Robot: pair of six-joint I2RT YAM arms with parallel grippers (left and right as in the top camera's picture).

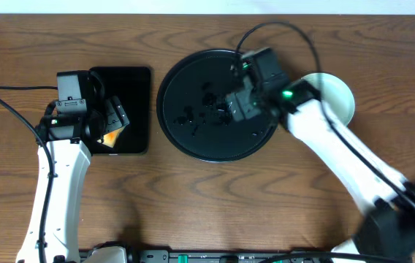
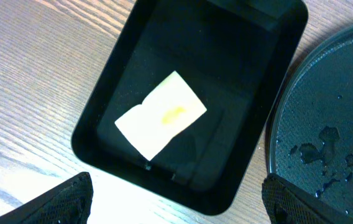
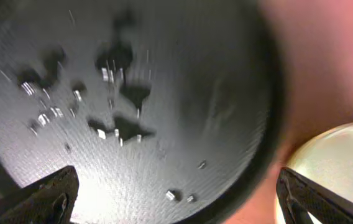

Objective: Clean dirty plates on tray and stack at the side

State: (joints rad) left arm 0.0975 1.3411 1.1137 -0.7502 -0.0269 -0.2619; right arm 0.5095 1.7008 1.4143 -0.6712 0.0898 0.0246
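Right of the wet tray (image 1: 172, 109), the plates (image 1: 339, 98) sit on the tabletop (image 1: 193, 208), apparently stacked. Both the right claw (image 3: 179, 202) and left claw (image 2: 176, 199) gape wide, gripping nothing. Swinging the right arm (image 1: 339, 146) away carelessly could knock that pile.

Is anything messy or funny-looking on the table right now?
Yes. The big round tray has dark wet splotches spattered across its middle, like spilled liquid. The pale sponge lying in the small rectangular tray also has an orange smudge on top.
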